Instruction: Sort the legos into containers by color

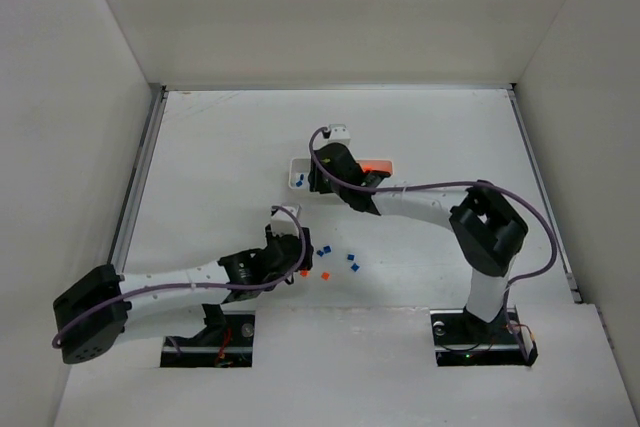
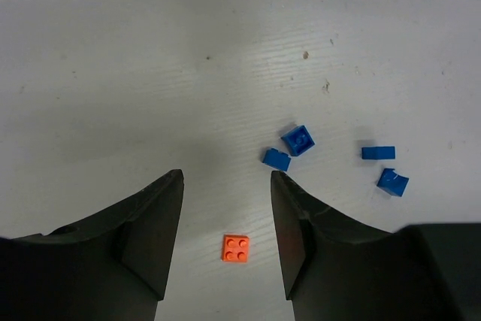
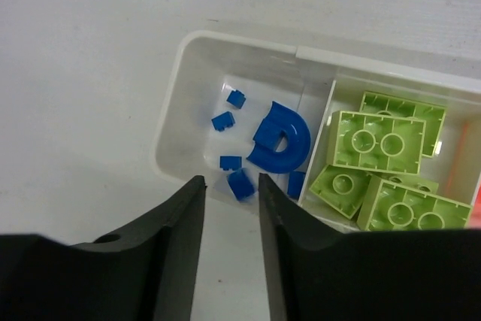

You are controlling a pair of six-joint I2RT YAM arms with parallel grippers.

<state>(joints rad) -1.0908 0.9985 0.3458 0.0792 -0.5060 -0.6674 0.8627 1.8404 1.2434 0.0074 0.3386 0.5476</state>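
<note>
Left claw (image 2: 225,178): about half open, nothing pinched, hung over the table (image 2: 113,50).
Orange piece (image 2: 236,247): thin little plate, studs up, lying flat on the table between the two fingers, set back from the tips.
Nearest blue piece (image 2: 276,158): just past one fingertip, looks nearly touching it.
Other blue pieces (image 2: 378,152): scattered farther out on that same side, well outside the fingers.
Right claw (image 3: 231,180): parted only a little, nothing gripped, parked over the near wall of the tray (image 3: 173,110).
Blue arch (image 3: 279,140): in the end section straight ahead of the right claw's tips, small blue bits around it.
Green bricks (image 3: 379,137): next section over, off to one side of the right claw.
Orange section (image 1: 376,166): far end of the tray past the right claw; what's in it can't be made out.
Step in hand: most likely the orange piece is to be picked up by the left claw.
How it's done well: the plate should be centred between the fingers first, then the claw brought straight down until the tips nearly meet the table, since the piece is so thin. The squeeze is best made across two flat sides, slowly, so it isn't flicked away.
Watch out: the nearest blue piece could get nudged or caught, so it should be kept outside the pinch.
</note>
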